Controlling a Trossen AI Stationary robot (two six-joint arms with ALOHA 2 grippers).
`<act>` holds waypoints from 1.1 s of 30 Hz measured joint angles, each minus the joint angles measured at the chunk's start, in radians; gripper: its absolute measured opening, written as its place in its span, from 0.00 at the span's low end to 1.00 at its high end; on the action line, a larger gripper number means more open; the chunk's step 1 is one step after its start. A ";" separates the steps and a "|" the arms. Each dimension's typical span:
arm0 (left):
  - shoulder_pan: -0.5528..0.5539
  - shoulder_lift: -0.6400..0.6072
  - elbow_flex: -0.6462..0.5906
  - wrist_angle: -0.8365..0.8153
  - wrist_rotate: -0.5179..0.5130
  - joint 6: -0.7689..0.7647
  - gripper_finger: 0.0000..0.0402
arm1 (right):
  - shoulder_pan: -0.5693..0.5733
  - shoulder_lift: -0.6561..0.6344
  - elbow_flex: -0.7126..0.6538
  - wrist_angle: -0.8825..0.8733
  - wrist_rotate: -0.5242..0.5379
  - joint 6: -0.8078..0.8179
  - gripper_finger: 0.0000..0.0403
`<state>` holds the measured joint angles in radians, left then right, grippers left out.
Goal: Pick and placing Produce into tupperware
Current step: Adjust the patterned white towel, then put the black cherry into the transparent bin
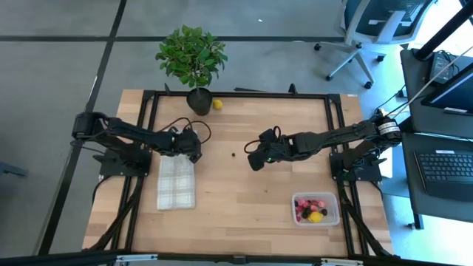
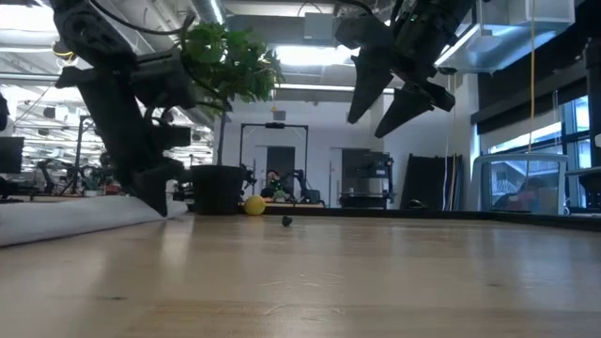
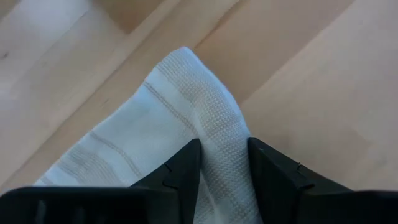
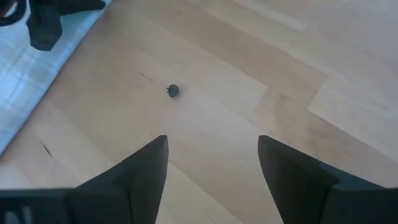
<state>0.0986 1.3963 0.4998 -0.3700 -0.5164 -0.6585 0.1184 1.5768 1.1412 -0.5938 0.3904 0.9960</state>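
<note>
A white-and-grey plaid cloth [image 1: 177, 183] lies flat at the table's left. My left gripper [image 1: 194, 151] is at its far right corner, closing on it. My right gripper [image 1: 255, 161] hangs open, well above the table's middle [image 2: 380, 103], with nothing between its fingers. A tiny dark berry [image 4: 173, 91] lies on the wood ahead of it, between the two grippers [image 1: 233, 155]. A yellow lemon piece [image 1: 217, 104] lies by the plant pot. The clear tupperware [image 1: 334, 219] stands at the near right with several red, dark and yellow pieces in it. My left gripper is closing on a raised ridge of the cloth [image 3: 221, 134] between its two fingers, just behind the cloth's far right corner [image 3: 185, 57]. The fingers slant down from the table's left. Whether they will hold one layer or a fold I cannot tell. The cloth's other parts lie on the table.
A green potted plant [image 1: 192, 55] stands at the far edge, left of centre. Bare wood lies between the cloth and the tupperware. A black frame runs round the table; a chair and a desk with a laptop stand beyond the right side.
</note>
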 joint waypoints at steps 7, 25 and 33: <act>-0.009 -0.066 0.001 0.016 0.024 0.045 0.28 | 0.000 0.000 0.000 -0.001 0.000 -0.007 0.62; -0.017 -0.148 0.005 0.294 0.205 0.326 0.23 | 0.000 0.000 0.000 -0.003 0.000 -0.010 0.62; -0.040 -0.140 0.007 0.666 0.395 0.538 0.35 | 0.000 0.000 0.000 -0.002 0.000 -0.010 0.62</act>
<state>0.0586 1.2568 0.5063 0.2958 -0.1209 -0.1209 0.1184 1.5768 1.1410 -0.5961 0.3908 0.9863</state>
